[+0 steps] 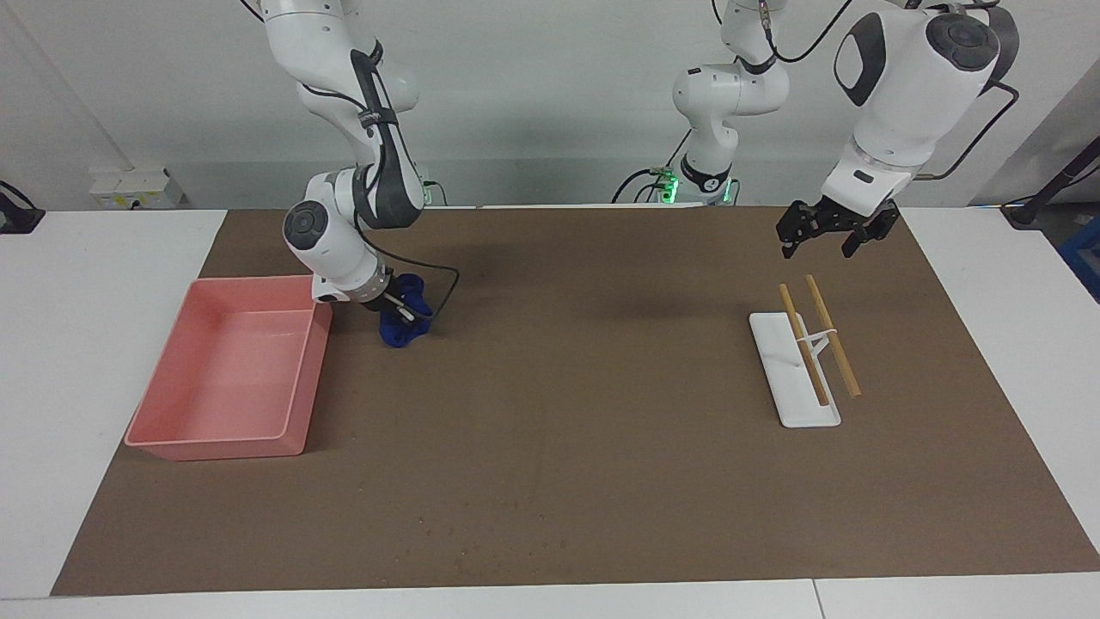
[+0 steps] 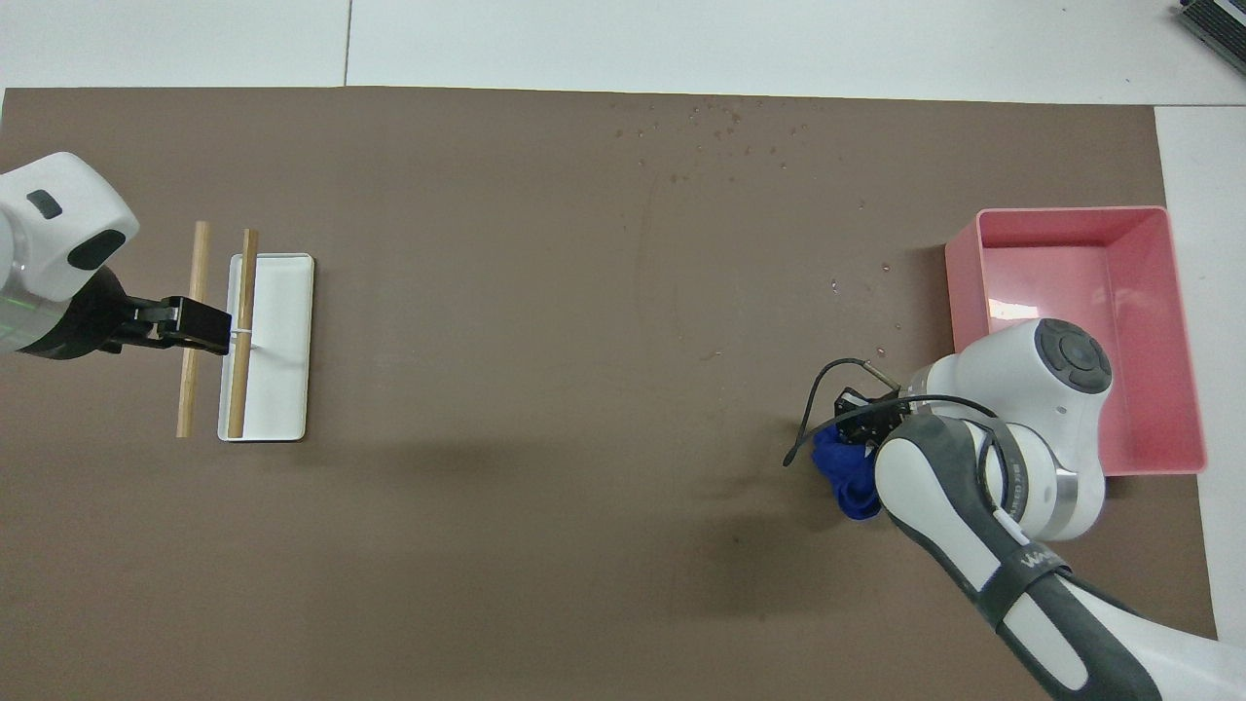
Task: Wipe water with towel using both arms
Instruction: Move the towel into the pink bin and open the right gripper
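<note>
While my right gripper (image 1: 397, 311) is clenching the blue towel (image 1: 404, 321) against the brown mat (image 1: 601, 413) beside the pink bin (image 1: 225, 370), I am judging that droplets (image 2: 725, 131) are waiting along the mat's edge farthest from the robots. I am planning long, flat, firmly pressed strokes there. My left gripper (image 1: 827, 232) is waiting released over the white tray (image 1: 791, 378).
</note>
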Robot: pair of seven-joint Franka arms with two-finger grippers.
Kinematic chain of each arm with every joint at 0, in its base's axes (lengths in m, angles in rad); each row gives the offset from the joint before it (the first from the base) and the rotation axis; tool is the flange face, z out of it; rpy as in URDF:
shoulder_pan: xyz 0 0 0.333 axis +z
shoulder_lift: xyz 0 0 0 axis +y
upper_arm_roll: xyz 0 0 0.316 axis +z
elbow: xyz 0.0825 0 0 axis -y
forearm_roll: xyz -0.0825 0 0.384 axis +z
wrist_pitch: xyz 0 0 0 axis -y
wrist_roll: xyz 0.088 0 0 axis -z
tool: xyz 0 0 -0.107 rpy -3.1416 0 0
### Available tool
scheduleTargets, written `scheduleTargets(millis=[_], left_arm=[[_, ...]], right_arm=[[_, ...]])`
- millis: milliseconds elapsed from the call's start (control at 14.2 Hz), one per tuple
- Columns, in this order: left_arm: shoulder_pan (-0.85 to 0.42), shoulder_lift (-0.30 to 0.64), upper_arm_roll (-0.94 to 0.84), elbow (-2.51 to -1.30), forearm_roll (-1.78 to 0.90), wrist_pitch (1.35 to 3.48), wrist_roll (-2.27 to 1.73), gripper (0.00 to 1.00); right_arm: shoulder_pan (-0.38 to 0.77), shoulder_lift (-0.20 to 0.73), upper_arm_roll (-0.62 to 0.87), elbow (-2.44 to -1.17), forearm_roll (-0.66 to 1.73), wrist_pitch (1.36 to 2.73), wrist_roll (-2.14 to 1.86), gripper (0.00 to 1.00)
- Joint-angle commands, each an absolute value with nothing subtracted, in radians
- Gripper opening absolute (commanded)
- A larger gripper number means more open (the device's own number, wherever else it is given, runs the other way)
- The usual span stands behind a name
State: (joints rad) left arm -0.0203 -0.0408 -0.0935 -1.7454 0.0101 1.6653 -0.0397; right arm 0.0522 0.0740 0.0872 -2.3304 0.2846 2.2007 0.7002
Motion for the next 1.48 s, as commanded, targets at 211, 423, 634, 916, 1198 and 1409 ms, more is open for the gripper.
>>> scheduleTargets(millis=[211,423,634,916,1198,1409], left_arm=[[-0.025,-0.046,-0.086,-1.744,-0.002,1.672,-0.034,1.0],[-0.021,-0.046,-0.086,-1.746,-0.002,1.672,-0.032,1.0],[-0.025,-0.046,-0.084,-1.747,-0.002,1.672,-0.034,1.0],[-0.023,-0.046,-0.084,-1.746,-0.002,1.672,-0.035,1.0],[-0.025,-0.048,-0.084,-1.747,-0.002,1.671,-0.037,1.0],[-0.025,-0.046,-0.084,-1.749,-0.002,1.672,-0.037,1.0]], right_arm=[[-0.03,0.002,0.089,-2.133,0.264,2.056,0.681,0.0],[-0.073,0.012,0.089,-1.976,0.252,2.033,0.68,0.0],[-0.133,0.012,0.089,-1.872,0.161,1.979,0.635,0.0],[-0.244,0.012,0.089,-1.848,0.081,1.959,0.461,0.0],[-0.34,0.005,0.089,-1.899,0.061,1.967,0.295,0.0],[-0.37,0.002,0.089,-1.904,0.06,1.953,0.273,0.0]])
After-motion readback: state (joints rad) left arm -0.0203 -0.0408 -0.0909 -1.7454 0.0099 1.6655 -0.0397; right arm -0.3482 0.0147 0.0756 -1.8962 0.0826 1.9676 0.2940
